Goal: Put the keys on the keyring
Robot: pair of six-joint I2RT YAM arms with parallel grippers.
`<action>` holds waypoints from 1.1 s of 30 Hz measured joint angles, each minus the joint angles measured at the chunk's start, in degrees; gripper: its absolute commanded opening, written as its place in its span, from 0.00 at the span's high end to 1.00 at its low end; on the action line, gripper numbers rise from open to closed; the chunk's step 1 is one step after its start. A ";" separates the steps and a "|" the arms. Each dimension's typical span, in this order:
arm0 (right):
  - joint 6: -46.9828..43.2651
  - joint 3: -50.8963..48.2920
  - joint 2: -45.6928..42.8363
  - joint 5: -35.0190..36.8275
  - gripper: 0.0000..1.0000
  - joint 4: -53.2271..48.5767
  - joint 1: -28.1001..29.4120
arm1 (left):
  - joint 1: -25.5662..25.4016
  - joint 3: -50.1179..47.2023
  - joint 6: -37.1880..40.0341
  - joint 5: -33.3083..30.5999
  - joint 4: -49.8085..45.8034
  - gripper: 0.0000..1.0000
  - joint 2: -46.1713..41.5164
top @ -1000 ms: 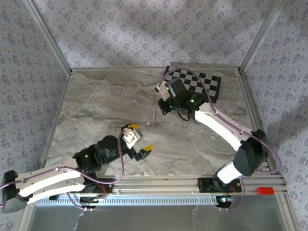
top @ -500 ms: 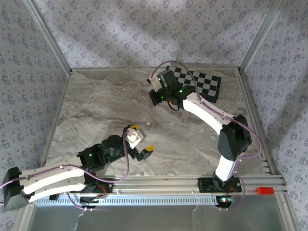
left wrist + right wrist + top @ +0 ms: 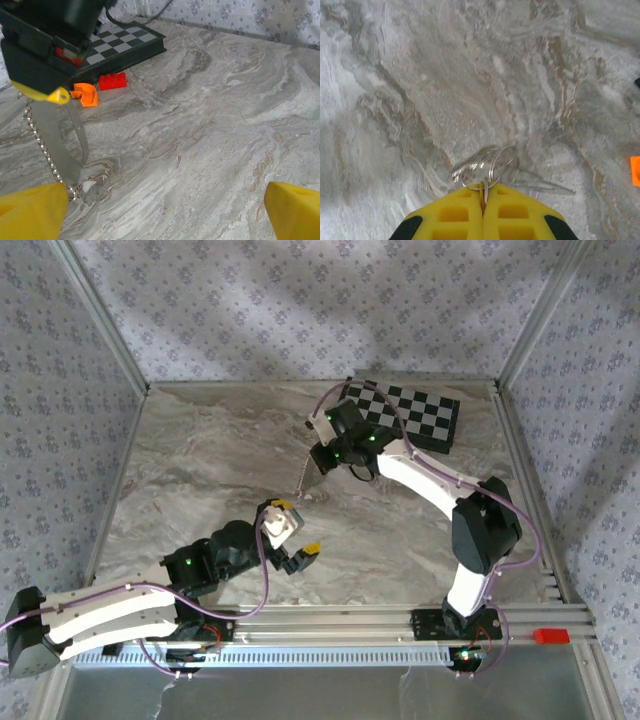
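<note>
The marble table [image 3: 200,460] takes up the middle of the top view, with the checkerboard [image 3: 415,415] at its upper right. The left gripper [image 3: 296,527] sits lower centre, jaws spread wide and holding nothing. The right gripper [image 3: 322,455], just left of the checkerboard, is clenched on the keyring [image 3: 487,167], which is pinched at the bottom centre of the right wrist view. A bead chain [image 3: 42,145] dangles below that gripper at the left of the left wrist view, near a red brick [image 3: 112,81] and an orange piece [image 3: 85,95].
</note>
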 measured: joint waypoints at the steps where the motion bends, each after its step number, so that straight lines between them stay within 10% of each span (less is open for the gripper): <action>1: 0.00 -0.96 -0.50 -0.07 1.00 -0.42 0.24 | 0.00 0.00 0.00 0.00 0.26 0.01 0.00; 33: 15.91 -39.87 -19.15 -4.98 1.00 7.63 2.36 | 0.39 0.00 -0.46 0.00 2.93 0.01 1.88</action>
